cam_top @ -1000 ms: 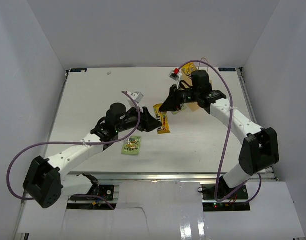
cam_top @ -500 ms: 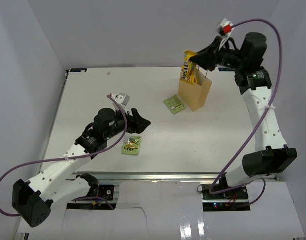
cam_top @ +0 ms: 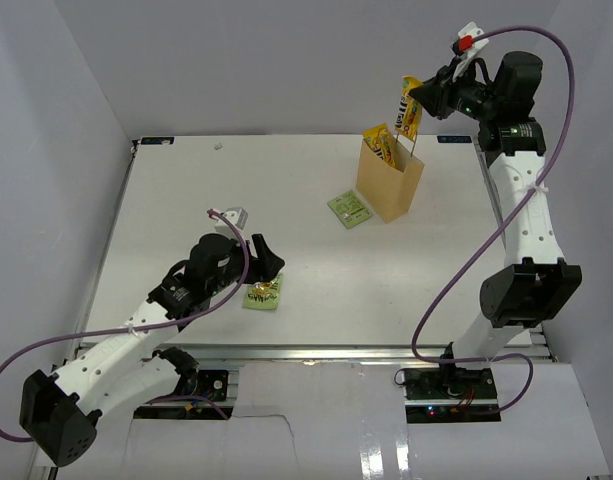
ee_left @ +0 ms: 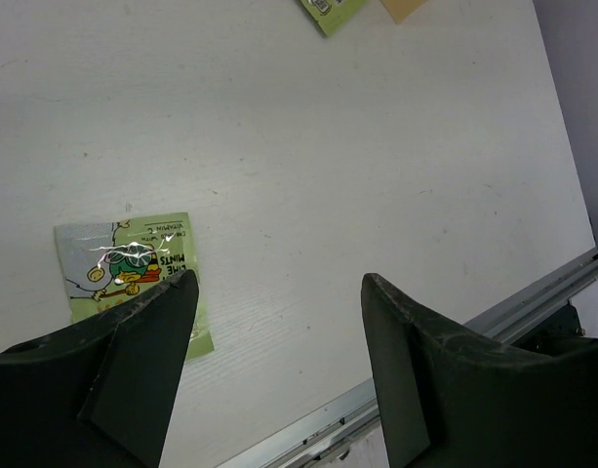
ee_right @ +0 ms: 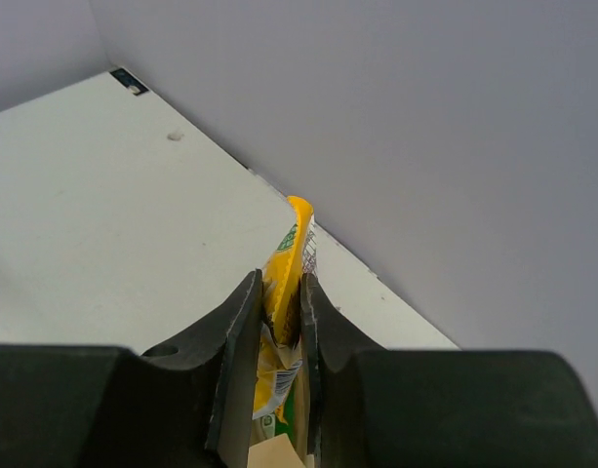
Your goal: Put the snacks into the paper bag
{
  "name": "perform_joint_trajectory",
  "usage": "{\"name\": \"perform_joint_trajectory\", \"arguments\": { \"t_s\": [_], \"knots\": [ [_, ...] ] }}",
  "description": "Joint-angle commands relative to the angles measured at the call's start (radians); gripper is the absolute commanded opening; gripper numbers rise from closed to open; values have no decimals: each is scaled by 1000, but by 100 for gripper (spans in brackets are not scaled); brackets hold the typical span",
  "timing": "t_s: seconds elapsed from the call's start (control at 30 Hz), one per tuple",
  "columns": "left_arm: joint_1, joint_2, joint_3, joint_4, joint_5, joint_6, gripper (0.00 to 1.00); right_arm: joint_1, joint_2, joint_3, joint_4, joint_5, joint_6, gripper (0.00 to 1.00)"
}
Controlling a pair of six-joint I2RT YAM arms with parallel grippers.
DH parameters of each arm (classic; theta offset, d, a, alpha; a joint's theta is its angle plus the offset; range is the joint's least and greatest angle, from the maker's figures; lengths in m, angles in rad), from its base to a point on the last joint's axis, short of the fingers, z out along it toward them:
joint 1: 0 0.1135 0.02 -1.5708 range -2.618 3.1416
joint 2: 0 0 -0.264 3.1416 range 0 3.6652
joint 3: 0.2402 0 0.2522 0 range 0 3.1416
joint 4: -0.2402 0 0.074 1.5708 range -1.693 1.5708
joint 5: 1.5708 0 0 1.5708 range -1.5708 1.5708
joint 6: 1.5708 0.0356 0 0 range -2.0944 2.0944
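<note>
Yellow candy pack [cam_top: 410, 107] is pinched in my right gripper [cam_top: 424, 100], at one o'clock above the paper bag [cam_top: 391, 190]; next, I reckon, lower it in and let go. Left gripper [cam_top: 269, 262] gapes by a light-green pack [cam_top: 264, 293].

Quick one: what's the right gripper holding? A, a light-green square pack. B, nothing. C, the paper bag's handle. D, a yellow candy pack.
D: the right gripper is shut on a yellow candy pack, held up in the air.
</note>
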Motion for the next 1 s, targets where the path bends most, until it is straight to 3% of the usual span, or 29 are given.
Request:
{"name": "perform_joint_trajectory", "arguments": {
  "t_s": [0.0, 0.33, 0.7, 0.97],
  "knots": [
    [4, -34, -14, -30, -44, -29, 79, 1, 42, 23, 50, 85, -55, 8],
    [4, -90, -51, -59, -77, -69, 80, 17, 91, -99, 64, 113, -146, 8],
    [4, -44, -62, -37, -58, -98, 80, 87, 116, -173, 136, 283, -233, 9],
    [4, -32, -63, -35, -61, -101, 81, 97, 99, -260, 171, 334, -271, 16]
  ]
}}
